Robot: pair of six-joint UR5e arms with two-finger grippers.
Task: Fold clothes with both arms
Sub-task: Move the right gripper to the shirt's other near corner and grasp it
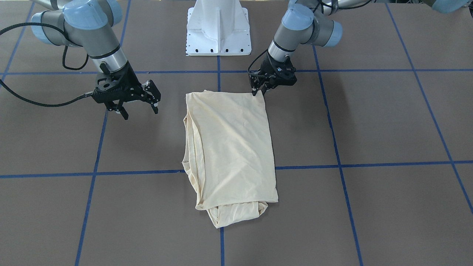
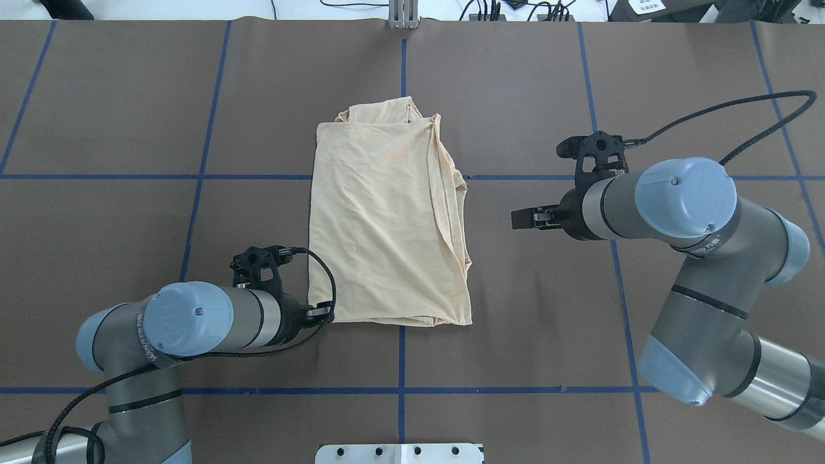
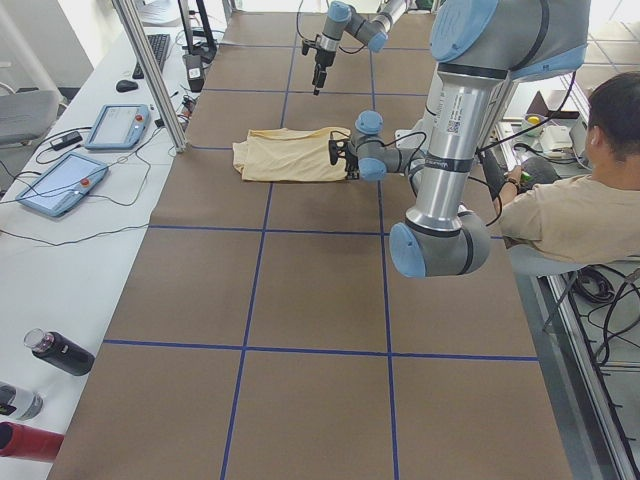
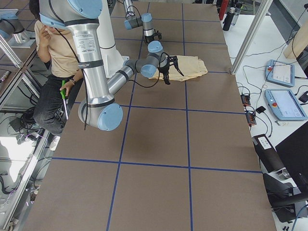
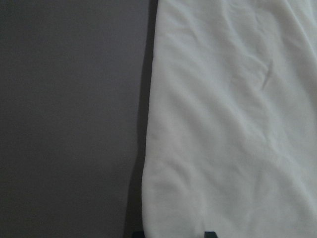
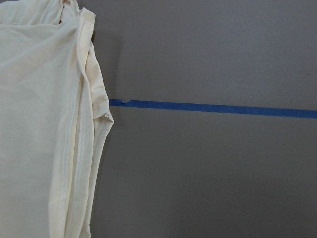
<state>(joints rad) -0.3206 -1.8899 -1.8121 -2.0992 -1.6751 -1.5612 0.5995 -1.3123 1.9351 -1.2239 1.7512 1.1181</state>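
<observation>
One folded shirt (image 1: pixel 229 147), left claw (image 1: pixel 257 92) seemingly pinching its corner

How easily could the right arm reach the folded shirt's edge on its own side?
Probably yes, easily. The right tool is open beside the shirt, only bare table lies between them, and the left tool sits at the opposite corner, out of the way.
</observation>
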